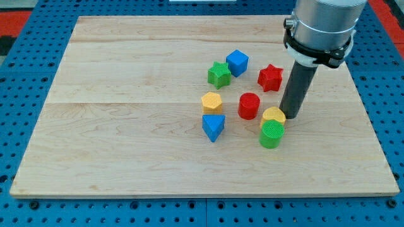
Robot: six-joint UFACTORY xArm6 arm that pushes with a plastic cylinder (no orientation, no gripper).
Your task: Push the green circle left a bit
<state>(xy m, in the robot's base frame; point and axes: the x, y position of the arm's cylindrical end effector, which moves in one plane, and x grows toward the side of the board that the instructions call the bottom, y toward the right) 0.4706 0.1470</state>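
Observation:
The green circle (271, 134) is a short green cylinder lying right of the board's middle, toward the view's bottom. A yellow block (274, 115) touches its upper edge. My tip (291, 116) is the lower end of the dark rod, resting just right of the yellow block and up-right of the green circle, a small gap away from the circle. The rod rises to the grey arm at the view's top right.
A red cylinder (249, 105), a red star (270, 77), a blue cube (237, 62), a green star (219, 74), a yellow hexagon (211, 101) and a blue triangle-like block (213, 127) lie left of and above the circle. The wooden board (126, 126) sits on a blue pegboard.

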